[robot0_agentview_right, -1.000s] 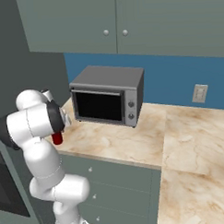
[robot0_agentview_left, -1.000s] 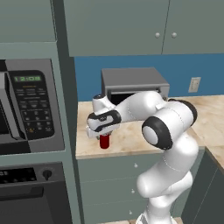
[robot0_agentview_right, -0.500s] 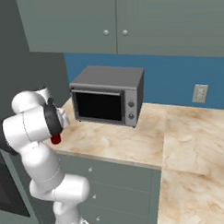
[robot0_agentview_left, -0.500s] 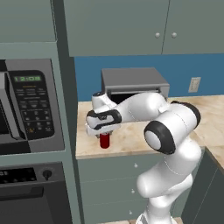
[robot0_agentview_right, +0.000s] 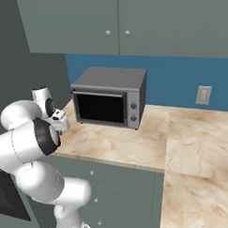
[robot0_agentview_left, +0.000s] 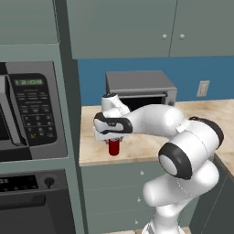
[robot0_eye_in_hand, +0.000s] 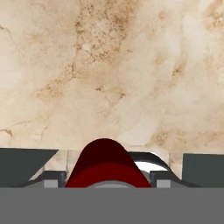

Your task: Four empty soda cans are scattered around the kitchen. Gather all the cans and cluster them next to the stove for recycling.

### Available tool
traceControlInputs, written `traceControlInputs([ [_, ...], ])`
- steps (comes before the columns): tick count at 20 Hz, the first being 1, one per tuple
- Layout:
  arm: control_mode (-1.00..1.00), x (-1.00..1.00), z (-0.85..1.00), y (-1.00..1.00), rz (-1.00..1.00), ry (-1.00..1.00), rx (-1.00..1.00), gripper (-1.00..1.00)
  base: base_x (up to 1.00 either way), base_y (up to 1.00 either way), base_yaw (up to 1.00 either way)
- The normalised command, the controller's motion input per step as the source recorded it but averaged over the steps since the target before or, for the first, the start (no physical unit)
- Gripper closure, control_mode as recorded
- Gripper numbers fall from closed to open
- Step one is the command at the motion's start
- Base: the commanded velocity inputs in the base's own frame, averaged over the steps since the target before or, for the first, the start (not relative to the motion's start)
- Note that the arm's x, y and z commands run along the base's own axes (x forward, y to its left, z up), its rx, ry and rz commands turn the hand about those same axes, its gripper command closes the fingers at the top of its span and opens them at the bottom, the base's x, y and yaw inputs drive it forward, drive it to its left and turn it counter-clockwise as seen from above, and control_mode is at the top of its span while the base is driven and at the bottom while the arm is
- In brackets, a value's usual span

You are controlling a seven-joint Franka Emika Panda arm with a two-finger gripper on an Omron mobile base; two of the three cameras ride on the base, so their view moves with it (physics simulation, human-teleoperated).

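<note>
red soda can (robot0_agentview_left: 113, 147) upright between the jaws, above the counter (robot0_agentview_left: 137, 148).

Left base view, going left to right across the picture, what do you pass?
Built-in oven keypad → red soda can under the end effector → toaster oven → wall outlet.

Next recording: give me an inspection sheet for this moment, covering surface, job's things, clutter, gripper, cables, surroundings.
Surface: beige marble counter, bare around the can.
Job's things: one red can, upright, near the counter's front edge.
Clutter: nothing seen.
Gripper: gripper over the can from above, jaws on either side of it; can lifted.
Cables: nothing seen.
Surroundings: toaster oven against the blue wall, wall outlet, upper cabinets, built-in oven with keypad in the tall unit.
</note>
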Motion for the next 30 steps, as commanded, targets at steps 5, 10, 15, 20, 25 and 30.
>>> traceControlInputs([
  [5, -1.0, -0.24, 0.26, -0.25, 0.0, 0.0, 0.0, 1.0, 0.0, 0.0, 0.0],
  [10, -1.0, -0.15, 0.25, -0.26, 0.0, 0.01, 0.0, 1.0, 0.0, 0.0, 0.0],
  [15, -1.0, -0.12, 0.19, -0.18, 0.0, 0.02, 0.0, 1.0, 0.0, 0.0, 0.0],
  [20, -1.0, -0.08, 0.04, -0.08, 0.0, 0.0, 0.0, 1.0, 0.0, 0.0, 0.0],
  [25, -1.0, 0.0, 0.0, 0.0, 0.0, 0.0, 0.0, 1.0, 0.0, 0.0, 0.0],
  [30, -1.0, 0.0, 0.0, 0.0, 0.0, 0.0, 0.0, 1.0, 0.0, 0.0, 0.0],
])
